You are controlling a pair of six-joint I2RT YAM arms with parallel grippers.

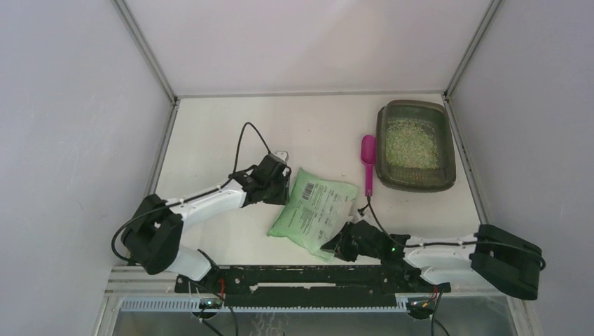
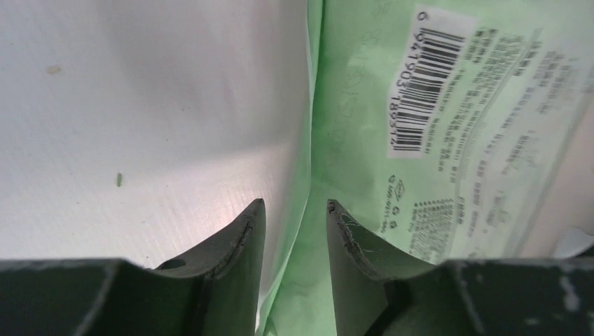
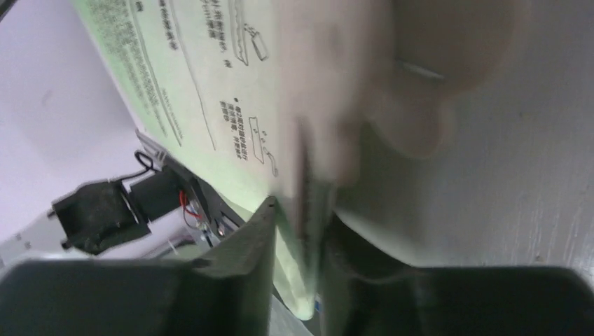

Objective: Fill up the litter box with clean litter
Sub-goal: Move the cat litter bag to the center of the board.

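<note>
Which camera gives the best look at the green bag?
The top external view: it shows the whole green bag, edge to edge, lying flat. The left wrist view shows only the end with the barcode, close up; the right wrist view shows just a blurred printed edge.

Bare worktop (image 1: 210, 133) runs along the far edge and the left edge, with room to pass. The litter box (image 1: 415, 186) fills the far right corner. The magenta scoop (image 1: 368, 162) lies just beside its left wall, narrowing that gap. The green bag (image 1: 313, 210) blocks the middle by the near edge, with the left gripper (image 1: 285, 187) and right gripper (image 1: 330, 246) at its ends.
</note>
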